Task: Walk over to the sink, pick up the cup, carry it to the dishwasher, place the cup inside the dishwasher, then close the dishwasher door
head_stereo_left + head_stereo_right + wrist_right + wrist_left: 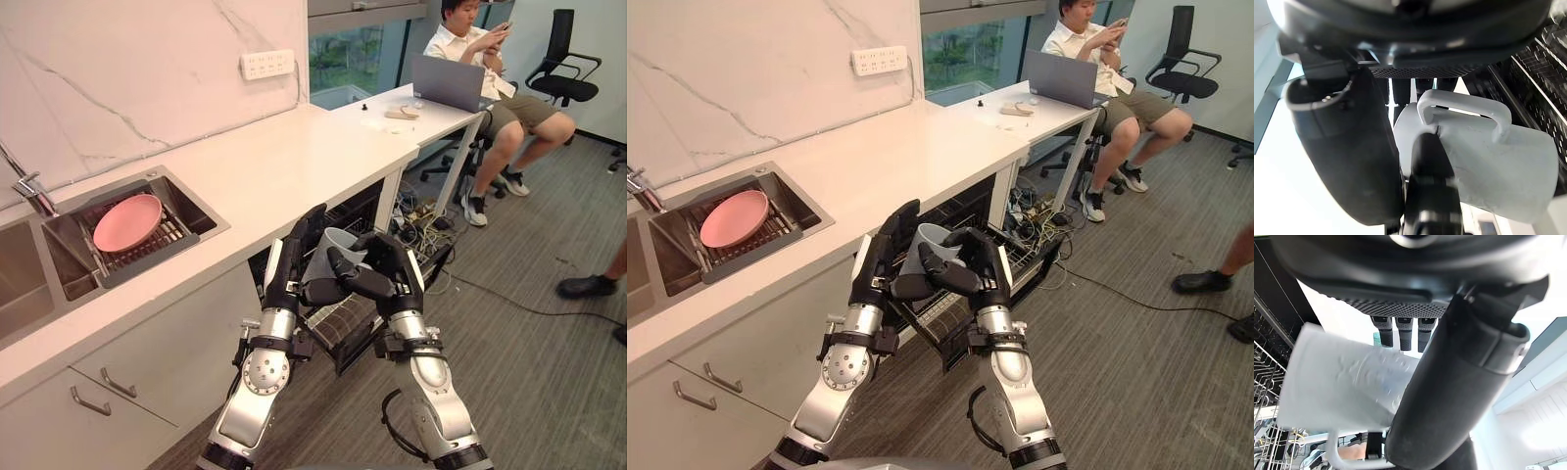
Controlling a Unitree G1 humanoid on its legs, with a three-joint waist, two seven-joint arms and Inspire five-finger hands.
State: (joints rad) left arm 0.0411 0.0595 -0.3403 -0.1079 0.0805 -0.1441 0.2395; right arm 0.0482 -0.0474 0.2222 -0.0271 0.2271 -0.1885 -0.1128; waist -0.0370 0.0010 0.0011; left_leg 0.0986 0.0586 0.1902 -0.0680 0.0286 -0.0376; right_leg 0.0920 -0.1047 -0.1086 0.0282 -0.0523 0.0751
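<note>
While I am standing before the open dishwasher (361, 208), I am holding the cup (336, 245) in the air between both hands, just off the front edge of the bench (294, 166) and above the pulled-out wire rack (333, 325). My left hand (292, 262) is opening to let go of the cup on one side, its fingers (1403, 330) nearly straight behind the cup and the thumb lying across its wall. My right hand (384, 269) is clasping it from the other side, fingers curling round near the handle. Well to my left, a pink plate (127, 221) is lying on the grid in the sink (201, 217). Beyond the bench's far end, a person (475, 44) is sitting by a laptop (446, 80).
</note>
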